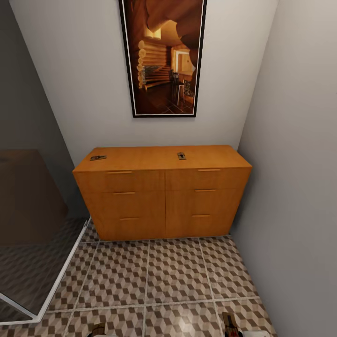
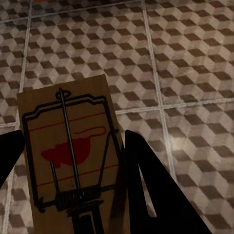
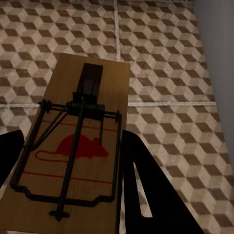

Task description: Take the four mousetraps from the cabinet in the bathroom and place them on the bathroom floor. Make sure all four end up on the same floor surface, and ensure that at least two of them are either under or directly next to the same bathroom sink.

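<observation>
Cube-patterned bathroom floor [image 1: 178,271] before the cabinet [image 1: 164,196]. I hold one mousetrap pinched in each gripper (left [image 2: 68,161]; right [image 3: 73,156]); two more mousetraps [image 1: 181,156] lie on top. A weak pinch risks a drop away from the sink.

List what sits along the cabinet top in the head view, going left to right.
Left mousetrap near the left end → bare orange-brown cabinet top → right mousetrap, right of centre.
</observation>
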You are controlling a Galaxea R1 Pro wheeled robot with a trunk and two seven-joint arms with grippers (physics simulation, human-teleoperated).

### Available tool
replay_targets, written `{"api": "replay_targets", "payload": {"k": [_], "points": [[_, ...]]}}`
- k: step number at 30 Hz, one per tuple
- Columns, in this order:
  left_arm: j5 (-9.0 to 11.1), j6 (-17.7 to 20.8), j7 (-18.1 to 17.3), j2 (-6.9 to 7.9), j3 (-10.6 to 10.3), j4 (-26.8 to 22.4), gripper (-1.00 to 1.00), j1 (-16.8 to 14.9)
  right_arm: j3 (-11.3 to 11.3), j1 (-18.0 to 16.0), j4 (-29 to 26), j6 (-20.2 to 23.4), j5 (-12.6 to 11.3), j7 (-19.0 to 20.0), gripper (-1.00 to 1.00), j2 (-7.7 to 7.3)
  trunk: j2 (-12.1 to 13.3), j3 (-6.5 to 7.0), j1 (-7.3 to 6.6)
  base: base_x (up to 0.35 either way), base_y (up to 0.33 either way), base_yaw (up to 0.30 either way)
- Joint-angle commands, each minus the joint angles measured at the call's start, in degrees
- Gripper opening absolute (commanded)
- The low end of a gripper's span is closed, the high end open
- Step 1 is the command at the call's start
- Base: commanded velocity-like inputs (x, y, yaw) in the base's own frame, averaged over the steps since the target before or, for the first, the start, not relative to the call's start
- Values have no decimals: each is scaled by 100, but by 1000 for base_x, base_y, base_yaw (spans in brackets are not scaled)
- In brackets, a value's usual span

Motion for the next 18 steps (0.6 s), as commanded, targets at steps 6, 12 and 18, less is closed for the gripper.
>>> {"api": "replay_targets", "payload": {"k": [6, 12, 18], "points": [[-61, -26, 57, -2, -19, 25, -100, -10, 21, -3, 13, -11, 11, -40, -100, 5, -3, -5, 0, 0, 0, 0], [-56, -22, 60, -2, -17, 25, -100, -10, 25, -3, 21, -11, 11, -51, -100, 10, -3, -5, 0, 0, 0, 0], [-53, -17, 63, -2, -17, 25, -100, -10, 25, -3, 20, -46, 4, -47, -100, 10, -3, -5, 0, 0, 0, 0]]}}
